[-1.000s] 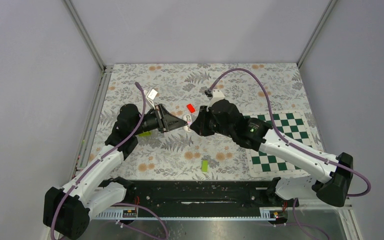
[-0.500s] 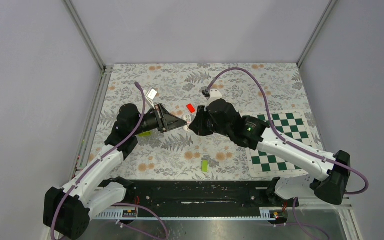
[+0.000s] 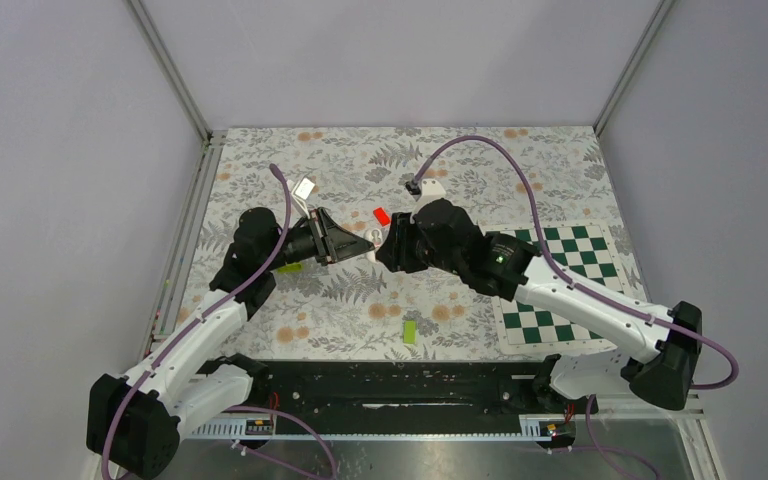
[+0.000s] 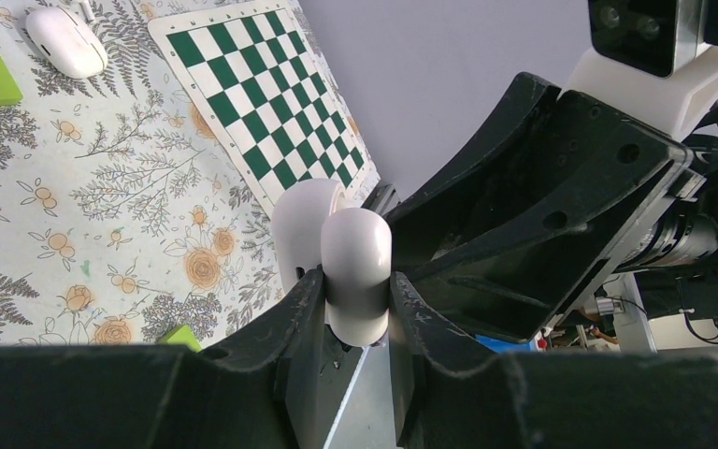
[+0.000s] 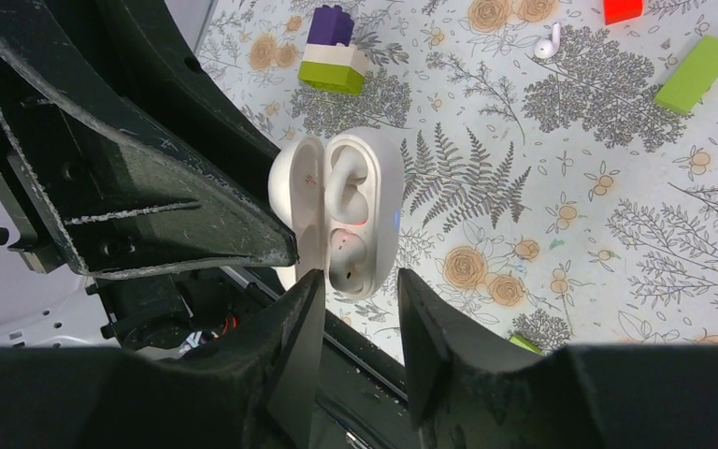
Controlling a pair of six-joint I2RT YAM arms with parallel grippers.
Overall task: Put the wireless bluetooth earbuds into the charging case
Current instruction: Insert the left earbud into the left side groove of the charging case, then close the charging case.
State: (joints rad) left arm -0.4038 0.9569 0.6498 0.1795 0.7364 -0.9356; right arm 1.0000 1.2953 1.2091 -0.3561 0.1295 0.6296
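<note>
Table under floral cloth (image 3: 360, 300), grey walls (image 3: 390, 60) around. The left gripper (image 4: 355, 292) clamped the charging case (image 5: 383, 187) aloft, lid open. One earbud (image 5: 344, 251) sat in a well; the other well looked empty. The right gripper (image 5: 353, 301) faced it, jaws parted, holding nothing. The second earbud (image 5: 548, 41) lay loose on the cloth. Judgement: pinch it lightly, align it over the free well, press gently. A chequered mat (image 3: 560, 280) lay at right.

Green-white checkered flat mat (image 3: 558, 285). Small red plastic block (image 3: 382, 215) well left of mat. Lime-green rectangular plastic block (image 3: 410, 331) left of mat's near edge.
</note>
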